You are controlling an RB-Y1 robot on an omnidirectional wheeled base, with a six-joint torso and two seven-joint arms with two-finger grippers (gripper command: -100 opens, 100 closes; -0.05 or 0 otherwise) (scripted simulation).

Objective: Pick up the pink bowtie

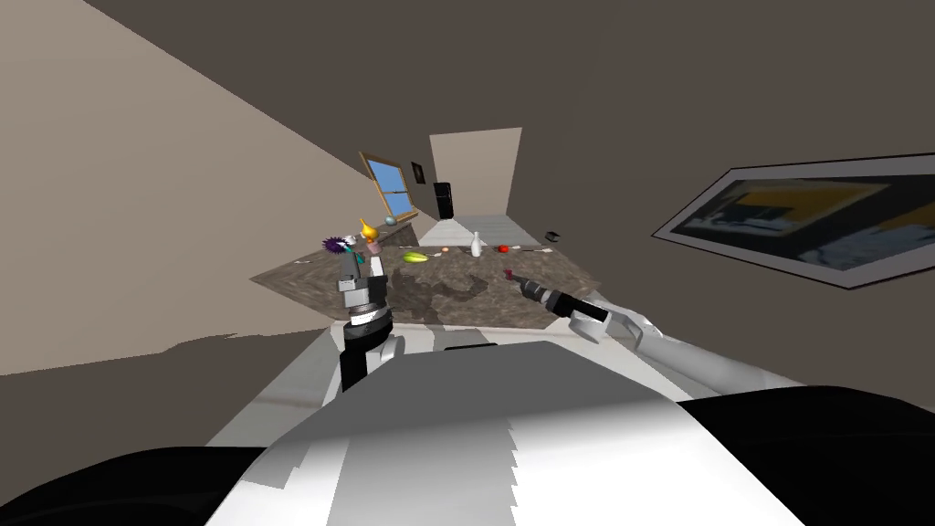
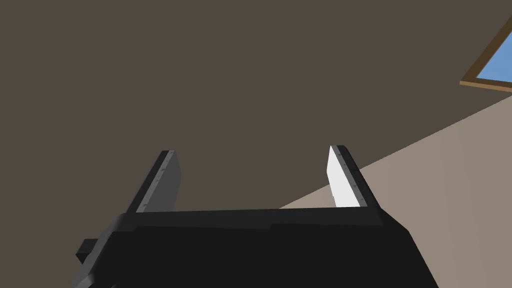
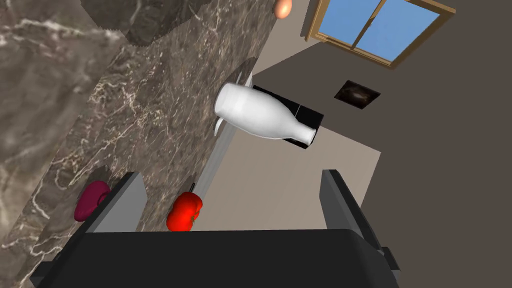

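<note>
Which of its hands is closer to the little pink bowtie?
The right. Its open right hand is just beside the pink bowtie; the left hand points upward, well off to the bowtie's left.

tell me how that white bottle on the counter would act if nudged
The white bottle stands upright on the marble counter, tall with a narrow neck, so a high push would probably tip it. Its body looks round, so once down it may roll. Its smooth surface might slip in a grip.
</note>
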